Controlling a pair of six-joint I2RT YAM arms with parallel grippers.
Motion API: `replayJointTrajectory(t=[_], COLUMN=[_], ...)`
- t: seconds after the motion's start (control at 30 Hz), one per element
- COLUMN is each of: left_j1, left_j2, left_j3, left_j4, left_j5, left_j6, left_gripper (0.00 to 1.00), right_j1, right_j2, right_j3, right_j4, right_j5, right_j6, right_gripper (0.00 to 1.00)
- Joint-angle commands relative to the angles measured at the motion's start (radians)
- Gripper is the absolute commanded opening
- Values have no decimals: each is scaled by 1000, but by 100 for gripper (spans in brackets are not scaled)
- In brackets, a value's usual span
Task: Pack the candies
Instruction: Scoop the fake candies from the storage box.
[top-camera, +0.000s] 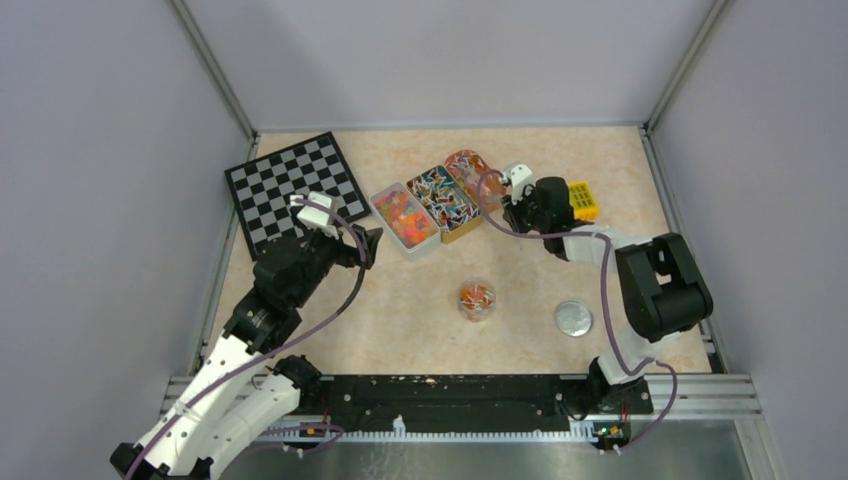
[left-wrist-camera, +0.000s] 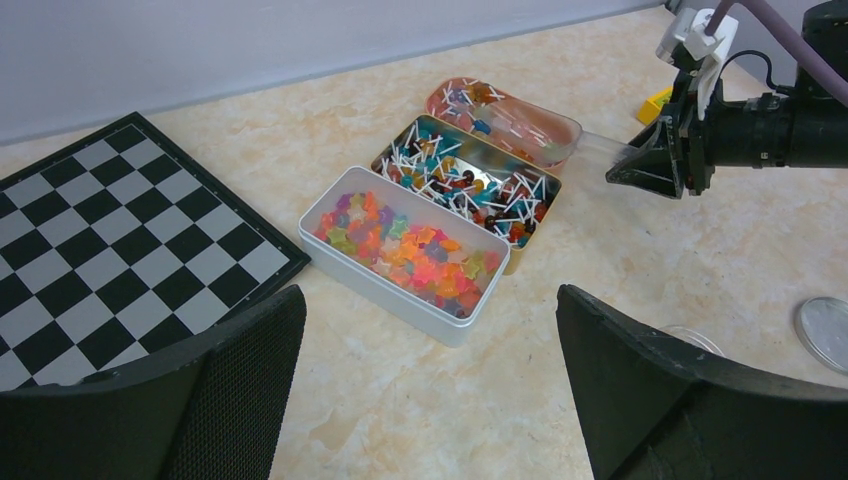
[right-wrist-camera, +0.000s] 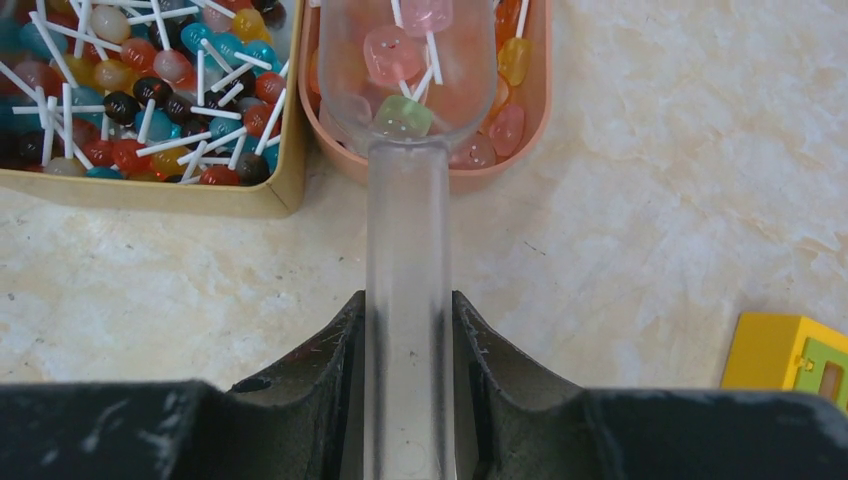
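— Where are the candies (top-camera: 405, 215)?
— Most lie in three containers in a row at the far middle of the beige marbled table (top-camera: 400, 320). There is a white rectangular tin (left-wrist-camera: 380, 290) of gummy sweets, at its 2 o'clock a gold rectangular tin (right-wrist-camera: 150, 195) of lollipops, and beyond that a pink oval tray (right-wrist-camera: 538, 100). A few more sit in a small clear round cup (top-camera: 477, 301), at 6 o'clock of the gold tin

— And the right gripper (right-wrist-camera: 407, 310)?
— It is pinching the handle of a clear plastic scoop (right-wrist-camera: 406, 220). The scoop's bowl hangs over the pink tray with a few pink and green sweets inside. Seen from overhead, a yellow block with green squares (right-wrist-camera: 790, 350) lies at the gripper's 3 o'clock

— The left gripper (top-camera: 366, 242)?
— Its fingers are spread wide with nothing between them. It hangs at 8 o'clock of the white tin, just beside the edge of a black-and-white chequered board (top-camera: 290, 185). A round silvery lid (top-camera: 573, 318) lies flat at 3 o'clock of the cup
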Motion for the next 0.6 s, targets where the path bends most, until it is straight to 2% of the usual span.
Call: replayJointTrajectory(t=[0.0, 0.23, 0.57], left_j1=[-3, -4, -4], left_j2=[-17, -21, -23], left_j3=[-7, -7, -7], left_j4=[37, 36, 35], left_j5=[-7, -10, -17], left_j6=[13, 14, 15], left_gripper=[99, 99, 99], right_j1=[-22, -38, -38], right_j2=[-57, -129, -268], right_j3=[-29, -75, -12], right_j4=[124, 199, -3], right_j5=[-67, -108, -178], right_j6=[31, 56, -41], right_gripper=[0, 0, 0])
